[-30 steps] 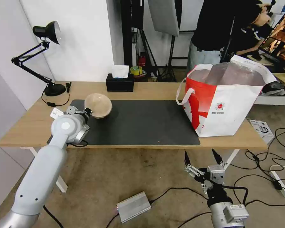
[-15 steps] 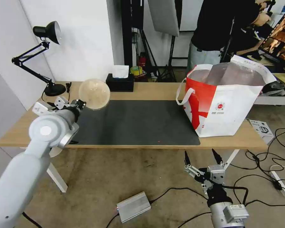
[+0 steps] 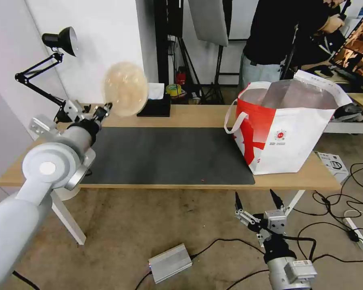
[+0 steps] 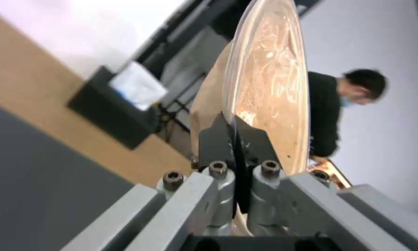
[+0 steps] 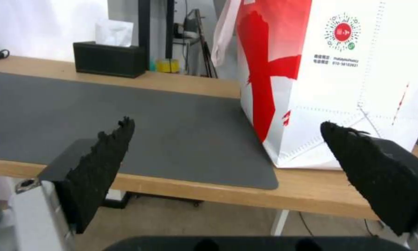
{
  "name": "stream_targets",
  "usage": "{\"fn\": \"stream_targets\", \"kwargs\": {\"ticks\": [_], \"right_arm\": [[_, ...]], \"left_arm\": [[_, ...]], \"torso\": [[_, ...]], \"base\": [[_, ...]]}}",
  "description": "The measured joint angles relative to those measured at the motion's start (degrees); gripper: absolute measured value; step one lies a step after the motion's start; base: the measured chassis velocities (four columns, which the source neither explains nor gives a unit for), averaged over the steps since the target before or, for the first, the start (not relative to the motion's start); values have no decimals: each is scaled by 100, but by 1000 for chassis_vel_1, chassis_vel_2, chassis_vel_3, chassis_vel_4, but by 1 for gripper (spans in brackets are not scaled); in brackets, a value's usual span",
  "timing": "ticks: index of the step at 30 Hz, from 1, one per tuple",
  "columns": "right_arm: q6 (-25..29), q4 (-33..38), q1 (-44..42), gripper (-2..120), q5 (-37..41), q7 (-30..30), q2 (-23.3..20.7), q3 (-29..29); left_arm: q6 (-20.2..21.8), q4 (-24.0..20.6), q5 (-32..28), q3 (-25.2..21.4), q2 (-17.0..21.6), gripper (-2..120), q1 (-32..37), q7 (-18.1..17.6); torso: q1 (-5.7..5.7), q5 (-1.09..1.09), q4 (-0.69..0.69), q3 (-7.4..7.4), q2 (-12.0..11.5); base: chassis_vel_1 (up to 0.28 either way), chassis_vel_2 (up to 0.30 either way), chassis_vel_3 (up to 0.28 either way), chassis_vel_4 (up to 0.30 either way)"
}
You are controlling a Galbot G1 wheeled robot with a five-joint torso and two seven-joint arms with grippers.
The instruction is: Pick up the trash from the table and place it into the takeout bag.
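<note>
My left gripper point(image 3: 105, 108) is shut on the rim of a beige paper bowl point(image 3: 126, 88). It holds the bowl high above the far left corner of the table point(image 3: 197, 114), tipped on its edge. In the left wrist view the black fingers point(image 4: 216, 134) pinch the rim of the bowl point(image 4: 274, 80). The takeout bag point(image 3: 286, 133), white with red panels, stands open on the right end of the table. My right gripper point(image 3: 255, 197) is held open in front of the table's front edge, a little higher than the table top, facing the takeout bag point(image 5: 357, 87) with nothing between its fingers point(image 5: 102, 157).
A dark grey mat point(image 3: 169, 157) covers the table's middle. A black tissue box point(image 3: 152, 105) sits at the back edge and a black desk lamp point(image 3: 60, 40) at the far left. A silver box point(image 3: 170, 262) and cables lie on the floor.
The left arm has lifted the bowl off the mat's left end, up and toward the back, tilting it onto its edge. The right arm has stayed still.
</note>
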Motion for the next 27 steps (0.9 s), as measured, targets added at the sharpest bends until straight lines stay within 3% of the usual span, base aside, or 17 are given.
{"fn": "stream_targets", "kwargs": {"ticks": [4,13,19,27], "right_arm": [[0,0,0,100,0,0,0,0],[0,0,0,100,0,0,0,0],[0,0,0,100,0,0,0,0],[0,0,0,100,0,0,0,0]], "left_arm": [[-137,-4,383,246,97,0,-106,758],[-485,258,1679,846,225,0,-389,1533],[-614,499,2086,1389,250,0,-865,1699],[-672,881,2121,2158,56,0,-1627,1705]], "torso": [[0,0,1,0,0],[0,0,0,0,0],[0,0,0,0,-1],[0,0,0,0,-1]], "base": [[0,0,0,0],[0,0,0,0],[0,0,0,0],[0,0,0,0]]}}
